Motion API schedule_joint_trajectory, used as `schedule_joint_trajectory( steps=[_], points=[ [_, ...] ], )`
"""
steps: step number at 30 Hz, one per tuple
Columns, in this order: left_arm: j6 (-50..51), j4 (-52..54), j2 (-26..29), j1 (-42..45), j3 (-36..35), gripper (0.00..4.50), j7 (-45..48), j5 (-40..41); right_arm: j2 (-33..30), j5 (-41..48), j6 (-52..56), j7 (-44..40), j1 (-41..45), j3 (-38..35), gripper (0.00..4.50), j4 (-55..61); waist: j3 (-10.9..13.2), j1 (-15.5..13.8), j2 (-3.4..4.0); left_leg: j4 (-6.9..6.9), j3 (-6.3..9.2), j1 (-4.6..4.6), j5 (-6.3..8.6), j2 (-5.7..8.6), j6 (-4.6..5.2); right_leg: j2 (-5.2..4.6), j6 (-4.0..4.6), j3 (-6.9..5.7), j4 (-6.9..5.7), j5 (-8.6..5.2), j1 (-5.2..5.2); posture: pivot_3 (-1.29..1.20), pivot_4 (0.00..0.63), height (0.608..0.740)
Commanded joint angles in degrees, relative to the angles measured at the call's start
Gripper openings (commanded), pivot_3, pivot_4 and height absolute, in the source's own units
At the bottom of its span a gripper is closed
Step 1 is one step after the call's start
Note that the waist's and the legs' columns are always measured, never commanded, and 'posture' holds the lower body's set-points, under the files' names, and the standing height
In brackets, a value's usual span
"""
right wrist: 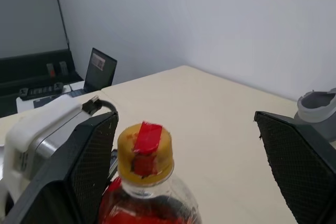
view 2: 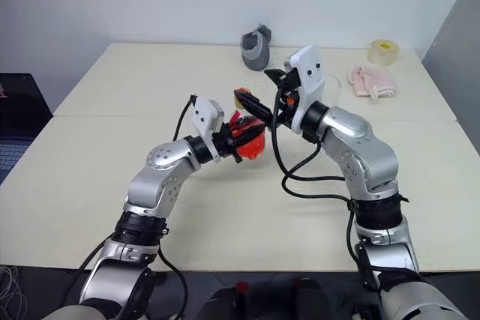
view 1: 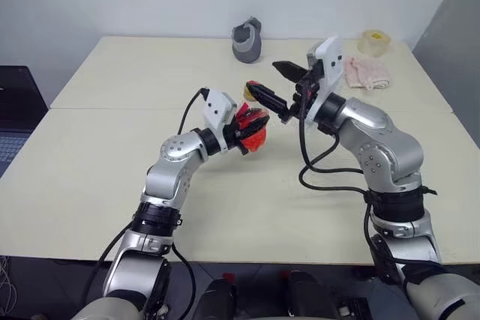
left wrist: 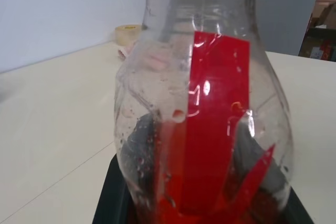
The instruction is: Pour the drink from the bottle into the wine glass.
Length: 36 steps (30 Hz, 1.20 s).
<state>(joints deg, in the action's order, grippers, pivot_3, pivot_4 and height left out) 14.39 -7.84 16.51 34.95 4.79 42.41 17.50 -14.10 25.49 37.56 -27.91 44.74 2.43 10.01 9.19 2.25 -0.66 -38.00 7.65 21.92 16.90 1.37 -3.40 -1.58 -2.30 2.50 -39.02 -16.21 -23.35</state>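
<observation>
We hold the bottle above the table, our left gripper clamped on its body. Our right gripper stands spread wide around the bottle's yellow cap, not touching it.

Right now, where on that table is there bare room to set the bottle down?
The near half of the table is bare, and so is the left side. The far edge is crowded: grey holder, pink cloth, tape roll.
</observation>
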Motion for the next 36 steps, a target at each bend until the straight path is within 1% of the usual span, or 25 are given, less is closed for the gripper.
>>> schedule_joint_trajectory(
  steps=[1, 11, 15, 23, 36],
  points=[
    [-1.8, 1.5, -0.4, 0.8, -0.3, 1.13, 0.6, 0.0, 0.9, -0.4, -2.0, -0.3, 2.0, 0.3, 4.44, 0.5, 0.0, 0.2, 0.00, 0.00, 0.00, 0.00, 0.00, 0.00, 0.00, 0.00, 0.00, 0.00, 0.00, 0.00, 0.00, 0.00, 0.150, 0.740],
    [-2.0, 1.0, -0.9, 0.9, -1.3, 1.13, -0.3, -0.5, 2.4, 0.0, -2.3, -2.5, 2.3, 2.5, 4.44, -0.1, 0.0, 0.5, 0.00, 0.00, 0.03, 0.00, 0.00, -0.01, 0.00, 0.00, 0.00, 0.00, -0.01, 0.00, 0.00, 0.00, 0.150, 0.740],
    [-1.8, 2.0, -1.3, 0.5, -0.9, 1.13, -0.6, -0.4, 3.4, -1.1, -3.4, -2.5, 2.4, 3.2, 4.44, -2.1, 0.0, 0.6, 0.00, 0.00, 0.04, 0.00, 0.00, -0.01, 0.00, 0.00, 0.00, -0.01, -0.02, 0.00, 0.00, 0.00, 0.150, 0.740],
    [-1.0, 3.9, -1.1, -0.7, -1.1, 1.13, -0.6, -0.1, 4.0, -3.2, -5.4, -1.1, 3.7, 1.8, 4.44, -6.8, 0.0, 0.7, 0.00, 0.00, 0.04, 0.00, 0.00, -0.01, 0.00, -0.01, 0.00, 0.00, -0.02, 0.00, -0.01, 0.00, 0.150, 0.740],
    [-0.1, 5.1, -1.1, -1.6, -1.4, 1.03, -0.1, 1.1, 3.9, -3.2, -5.2, -0.9, 3.9, 0.8, 4.50, -6.2, 0.0, 0.7, 0.00, 0.00, 0.04, 0.00, 0.00, -0.02, 0.00, 0.00, 0.00, 0.00, -0.03, 0.00, -0.01, 0.00, 0.150, 0.740]
  ],
)
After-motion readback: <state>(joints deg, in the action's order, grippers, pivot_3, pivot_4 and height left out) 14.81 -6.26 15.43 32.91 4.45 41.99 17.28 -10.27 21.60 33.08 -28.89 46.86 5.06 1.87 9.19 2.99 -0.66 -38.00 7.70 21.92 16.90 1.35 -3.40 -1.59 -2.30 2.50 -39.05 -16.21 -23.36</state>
